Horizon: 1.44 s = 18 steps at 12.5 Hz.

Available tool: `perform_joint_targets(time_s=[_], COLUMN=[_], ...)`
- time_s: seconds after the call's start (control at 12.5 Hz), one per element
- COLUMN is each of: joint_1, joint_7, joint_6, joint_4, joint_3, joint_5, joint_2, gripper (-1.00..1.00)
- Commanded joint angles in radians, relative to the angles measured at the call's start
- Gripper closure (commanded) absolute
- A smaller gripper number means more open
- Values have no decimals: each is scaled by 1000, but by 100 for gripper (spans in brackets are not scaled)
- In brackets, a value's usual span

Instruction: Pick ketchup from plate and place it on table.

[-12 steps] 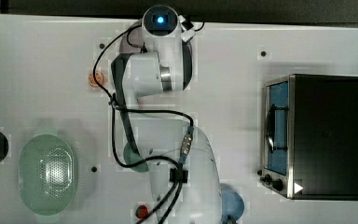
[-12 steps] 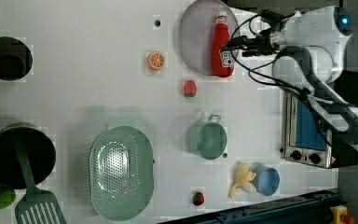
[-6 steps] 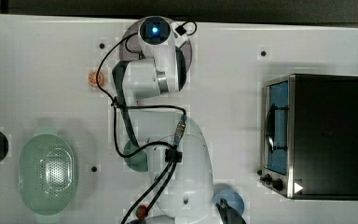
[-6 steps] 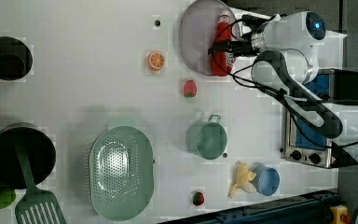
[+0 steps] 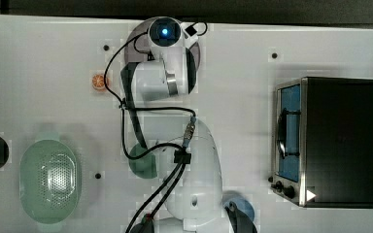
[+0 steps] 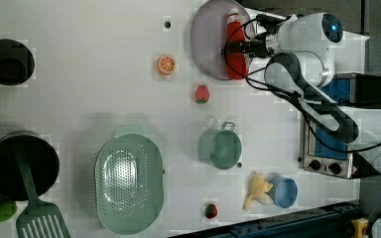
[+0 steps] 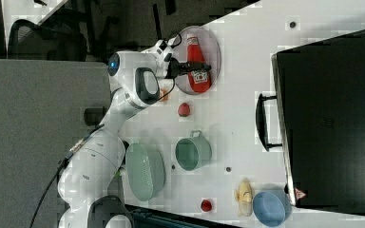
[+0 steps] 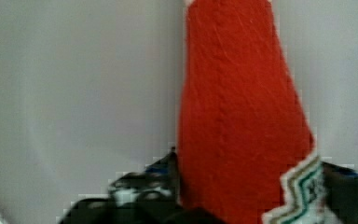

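1. The ketchup (image 6: 234, 47) is a small red bottle. It lies flat on its side on the plate (image 6: 207, 39).
2. The plate is big, round and pale lilac. It sits near one edge of the white desk (image 6: 104, 89).
3. The end effector (image 6: 237, 47) is right at the bottle. Its dark fingers (image 8: 144, 186) sit on both sides of the red body, one on each side.
4. I cannot tell if the fingers are squeezing the bottle or just sitting beside it. The bottle lies down on the plate.
5. In the right view, the bottle (image 7: 197, 64) has a white label near its fat end, and the end effector (image 7: 195, 66) crosses over its middle.
6. An orange slice (image 6: 166, 64) and a strawberry (image 6: 202, 94) lie on the desk near the plate, not touching it.
7. A green colander (image 6: 128, 182) is well apart from the plate.
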<state>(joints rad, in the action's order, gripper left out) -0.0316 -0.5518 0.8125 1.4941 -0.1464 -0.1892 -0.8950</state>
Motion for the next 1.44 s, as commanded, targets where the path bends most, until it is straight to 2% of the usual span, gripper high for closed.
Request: perform_joint_targets(time_s=[0.08, 0.64, 0.96, 1.2, 1.44], joint_1=[-5, -9, -31, -57, -98], joint_7=[-33, -31, -31, -30, -31], joint_6=[9, 2, -170, -243, -306], joint_4=[-30, -64, -59, -39, 78], joint_3=[-11, -16, -16, -13, -12], joint_5=[2, 19, 134, 138, 139], joint_2=[8, 57, 217, 349, 499], gripper=[-19, -18, -18, -18, -18])
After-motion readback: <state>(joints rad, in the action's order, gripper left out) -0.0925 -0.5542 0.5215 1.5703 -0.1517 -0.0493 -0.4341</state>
